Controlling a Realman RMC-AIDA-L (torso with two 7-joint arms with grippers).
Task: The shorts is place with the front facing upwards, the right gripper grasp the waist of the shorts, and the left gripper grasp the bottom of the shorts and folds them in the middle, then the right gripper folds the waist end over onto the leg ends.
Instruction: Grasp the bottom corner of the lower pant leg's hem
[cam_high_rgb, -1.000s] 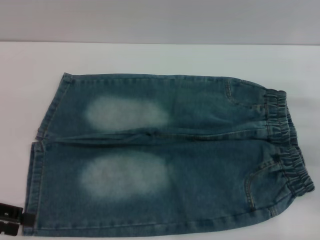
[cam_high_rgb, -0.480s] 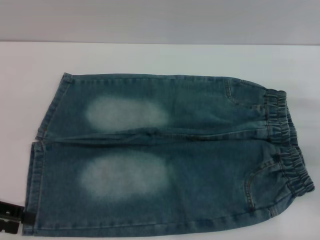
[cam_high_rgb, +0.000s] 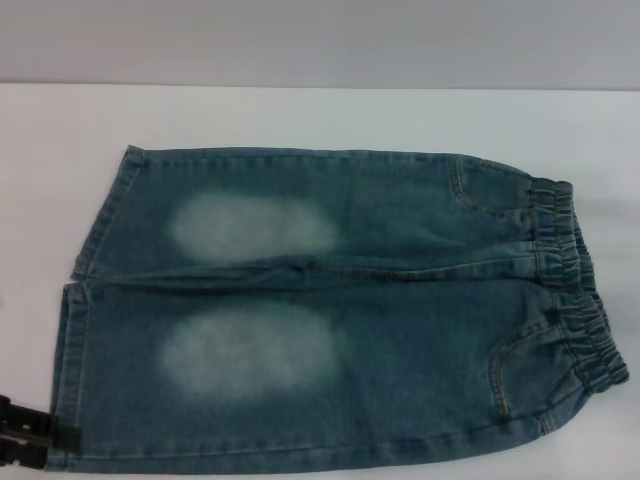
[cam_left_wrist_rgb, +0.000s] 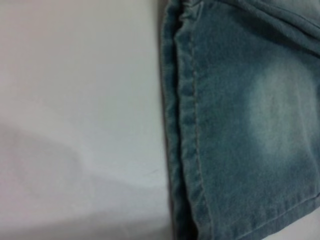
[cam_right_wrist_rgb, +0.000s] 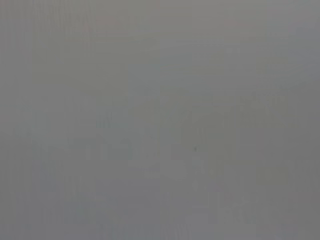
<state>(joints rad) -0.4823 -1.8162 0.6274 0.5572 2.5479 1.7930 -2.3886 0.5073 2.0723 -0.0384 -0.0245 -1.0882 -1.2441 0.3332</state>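
One claw in view: left gripper (cam_high_rgb: 25, 443) sat just beside shorts (cam_high_rgb: 330, 310) hem corner (cam_high_rgb: 65, 440). Long axis ran L-R, waist (cam_high_rgb: 575, 300) on robot's right. Jaw state: can't tell; right gripper not in view.

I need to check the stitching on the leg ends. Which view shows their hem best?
The left wrist view: the near leg's stitched hem fills it close up. The head view shows both leg ends whole but farther off. The right wrist view shows none of the shorts.

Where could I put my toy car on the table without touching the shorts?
Best is the bare white table strip behind the shorts, up to the wall. There's also room left of the leg ends, though the left pincer sits at the near corner. The near edge is crowded.
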